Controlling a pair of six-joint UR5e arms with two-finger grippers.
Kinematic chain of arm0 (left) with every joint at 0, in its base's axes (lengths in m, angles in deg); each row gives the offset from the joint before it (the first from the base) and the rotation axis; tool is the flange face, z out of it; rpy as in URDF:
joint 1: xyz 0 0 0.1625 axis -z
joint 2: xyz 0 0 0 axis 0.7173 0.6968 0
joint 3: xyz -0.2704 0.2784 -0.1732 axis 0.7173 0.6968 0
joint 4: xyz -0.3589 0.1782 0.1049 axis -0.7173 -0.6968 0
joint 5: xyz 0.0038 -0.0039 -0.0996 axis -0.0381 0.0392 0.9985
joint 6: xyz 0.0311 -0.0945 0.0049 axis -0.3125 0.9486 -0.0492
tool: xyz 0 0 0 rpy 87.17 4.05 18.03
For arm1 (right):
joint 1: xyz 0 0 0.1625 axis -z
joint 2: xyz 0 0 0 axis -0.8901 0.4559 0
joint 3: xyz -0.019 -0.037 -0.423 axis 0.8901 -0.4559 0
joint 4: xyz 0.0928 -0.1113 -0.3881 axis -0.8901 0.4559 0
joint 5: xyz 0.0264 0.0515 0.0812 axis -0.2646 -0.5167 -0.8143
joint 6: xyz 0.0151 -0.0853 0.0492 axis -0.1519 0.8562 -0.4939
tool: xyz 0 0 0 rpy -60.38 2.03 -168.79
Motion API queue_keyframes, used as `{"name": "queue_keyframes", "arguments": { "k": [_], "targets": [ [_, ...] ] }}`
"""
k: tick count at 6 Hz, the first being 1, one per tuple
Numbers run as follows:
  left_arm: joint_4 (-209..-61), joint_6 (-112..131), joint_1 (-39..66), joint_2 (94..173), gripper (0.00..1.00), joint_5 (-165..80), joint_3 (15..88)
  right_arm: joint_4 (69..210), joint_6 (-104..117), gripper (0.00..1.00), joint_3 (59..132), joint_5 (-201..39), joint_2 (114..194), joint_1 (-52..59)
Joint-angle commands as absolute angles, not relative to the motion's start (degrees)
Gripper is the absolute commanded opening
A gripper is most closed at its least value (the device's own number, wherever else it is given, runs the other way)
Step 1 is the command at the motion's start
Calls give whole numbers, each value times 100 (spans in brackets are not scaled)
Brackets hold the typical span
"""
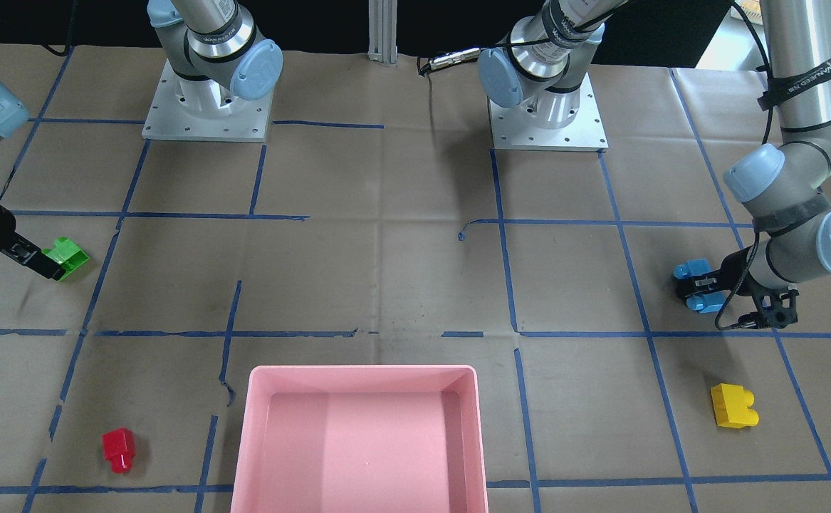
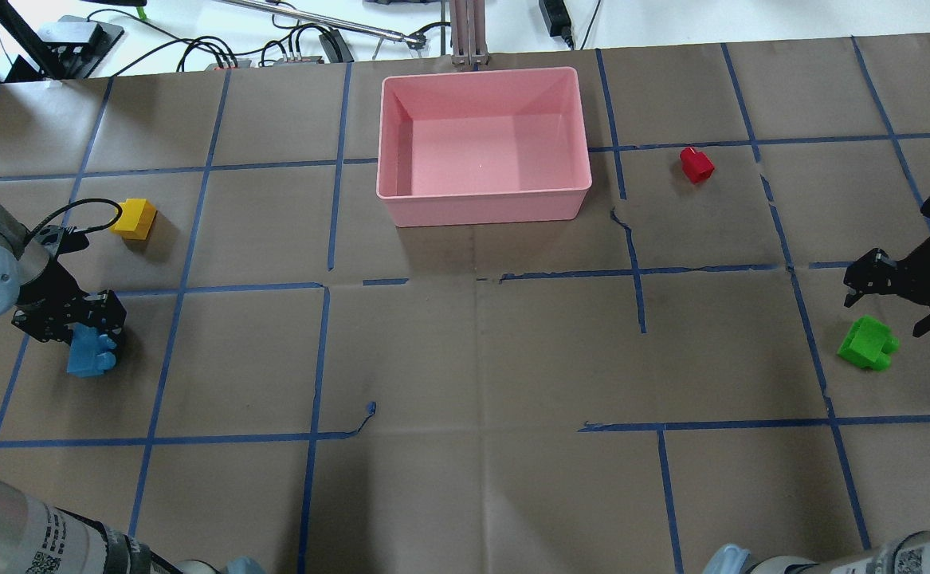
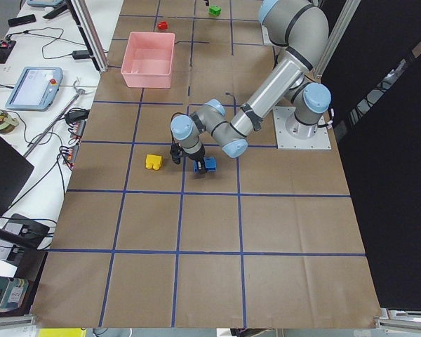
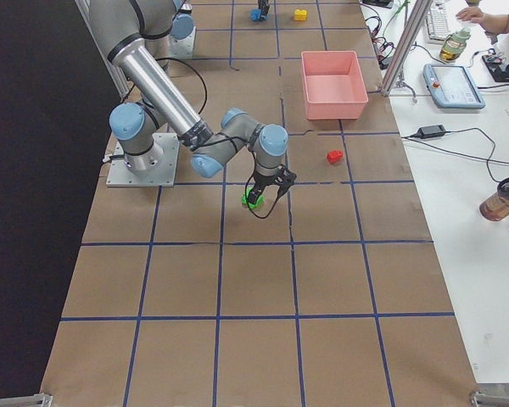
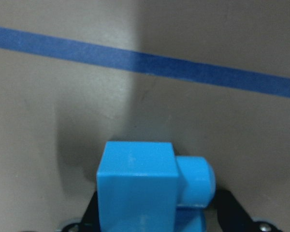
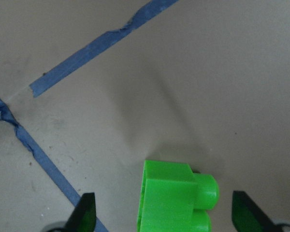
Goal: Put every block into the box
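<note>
Bright, even light falls from overhead. The table (image 1: 387,271) shows no glare, only soft shadows, the darkest a smudge along the robot-side wall of the box (image 2: 480,209). Beyond the table's far edge the overhead view washes out white. The wrist views are greyer: the blue block (image 5: 135,188) looms soft-edged, the green block (image 6: 166,200) crisper, each with a faint shadow.

One camera of mine looks down from behind, one faces back from across the table (image 1: 387,271); both show the pink box (image 2: 484,209). My wrist cameras look from very close.
</note>
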State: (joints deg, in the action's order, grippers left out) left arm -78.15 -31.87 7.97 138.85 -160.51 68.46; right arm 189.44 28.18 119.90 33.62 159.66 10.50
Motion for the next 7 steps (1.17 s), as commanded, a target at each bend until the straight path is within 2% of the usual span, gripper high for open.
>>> {"name": "queue_keyframes", "arguments": {
  "k": [1,3,4,5,7],
  "targets": [
    [-7903,-3329,883,13814,6,-16034,6801,19019,2841,99,12082,3459,15821,1050],
    [-8217,-3338,1302,13587,3,-15685,6304,19045,2876,99,12206,3627,15821,1050],
    [-8368,-3338,1941,13576,3,-15665,5830,19045,2867,99,12206,3636,15821,1050],
    [-8639,-3338,2713,13620,1,-15665,5277,19036,2859,92,12214,3636,15813,1050],
    [-8520,-3259,3946,14004,1,-15203,4441,19019,2806,51,12206,3837,15777,1050]
  ]
}}
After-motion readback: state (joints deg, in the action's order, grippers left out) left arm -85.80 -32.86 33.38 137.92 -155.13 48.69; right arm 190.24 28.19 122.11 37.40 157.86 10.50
